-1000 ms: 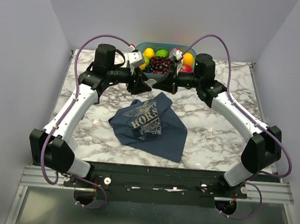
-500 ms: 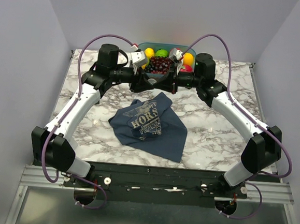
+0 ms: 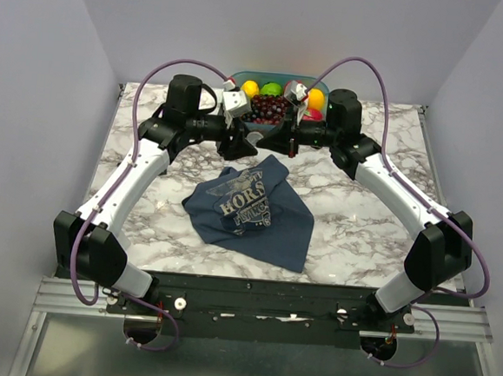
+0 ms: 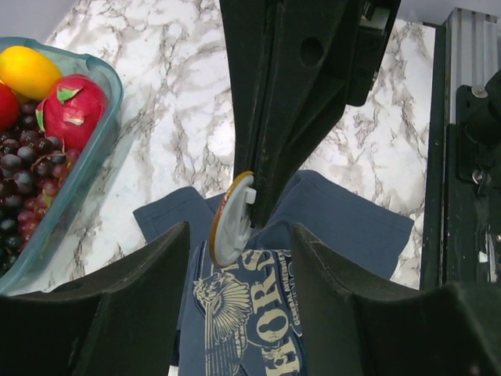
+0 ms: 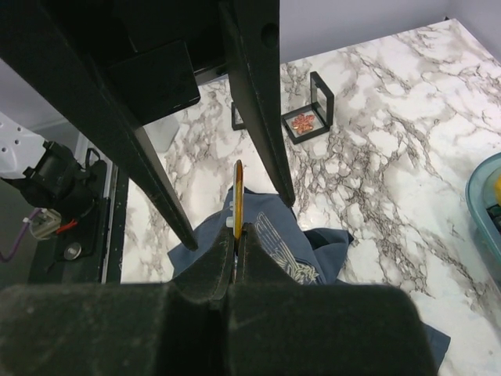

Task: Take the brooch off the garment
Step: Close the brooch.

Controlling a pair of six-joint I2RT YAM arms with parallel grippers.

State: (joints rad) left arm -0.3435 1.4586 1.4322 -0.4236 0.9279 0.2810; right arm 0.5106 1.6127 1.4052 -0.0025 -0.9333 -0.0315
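The dark blue garment (image 3: 254,210) lies crumpled on the marble table, print up; it also shows in the left wrist view (image 4: 329,227) and the right wrist view (image 5: 290,243). My right gripper (image 3: 274,143) is shut on the brooch (image 4: 232,221), here a small flat disc with a pale back and a gold-orange rim, seen edge-on in the right wrist view (image 5: 239,196). It hangs above the garment's far edge, clear of the cloth. My left gripper (image 4: 239,305) is open and empty, facing the right gripper (image 3: 237,143), with the brooch ahead of its fingers.
A teal basket (image 3: 322,87) of fruit stands at the table's back edge, right behind both grippers; its rim shows in the left wrist view (image 4: 102,133). Two small black display boxes (image 5: 309,116) stand on the marble beyond the garment.
My left arm has shifted slightly right and its wrist has turned a little. The right arm, the brooch and the garment have not visibly moved.
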